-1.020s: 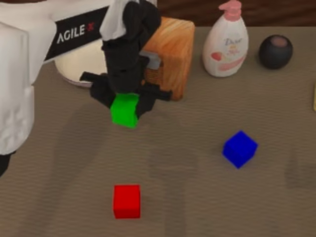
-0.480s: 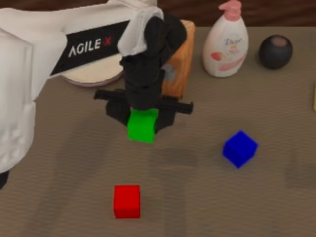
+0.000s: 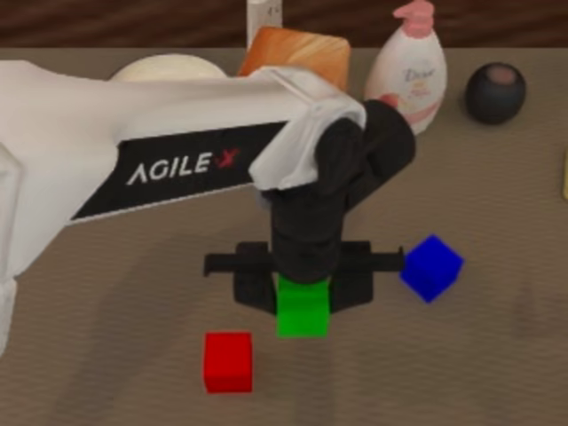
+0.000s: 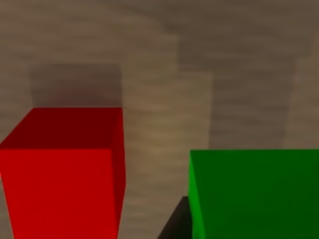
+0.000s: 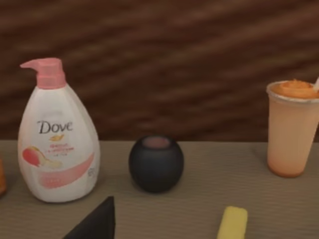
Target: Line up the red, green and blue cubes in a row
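Meanwhile, the left gripper (image 3: pixel 303 293) of the AgileX pair is hanging over the front middle of the table (image 3: pixel 497 373), its fingers pinching the green cube (image 3: pixel 303 309) between the red cube (image 3: pixel 228 361), just to its left and a little nearer the front edge, and the blue cube (image 3: pixel 431 267), sitting farther right and slightly back. Behind the arm, a brown wooden block (image 3: pixel 297 51), a Dove pump bottle (image 3: pixel 408 69) and a dark round speaker (image 3: pixel 495 92) are lining the table's far edge, while the right gripper is showing only in its own wrist view.
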Robot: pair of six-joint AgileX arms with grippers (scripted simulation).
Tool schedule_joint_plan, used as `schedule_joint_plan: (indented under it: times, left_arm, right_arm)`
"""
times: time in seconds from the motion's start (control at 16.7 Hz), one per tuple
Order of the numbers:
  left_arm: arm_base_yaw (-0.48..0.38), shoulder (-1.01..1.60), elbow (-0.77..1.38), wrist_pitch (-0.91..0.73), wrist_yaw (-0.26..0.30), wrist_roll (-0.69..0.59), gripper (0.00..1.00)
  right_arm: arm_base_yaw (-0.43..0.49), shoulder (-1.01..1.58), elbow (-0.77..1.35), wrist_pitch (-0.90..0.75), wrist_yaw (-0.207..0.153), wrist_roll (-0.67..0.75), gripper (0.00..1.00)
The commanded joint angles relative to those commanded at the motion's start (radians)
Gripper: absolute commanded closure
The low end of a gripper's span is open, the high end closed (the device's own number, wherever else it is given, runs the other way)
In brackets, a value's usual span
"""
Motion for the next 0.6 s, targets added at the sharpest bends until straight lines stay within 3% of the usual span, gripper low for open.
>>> schedule_joint_plan:
  times: [0.6]
  left_arm:
    - [-0.022,0.003,-0.077,0.082,-0.001,-0.038,1.00]
  right_arm:
    - [0.000,0.000,0.000,0.000,0.000,0.000,0.00]
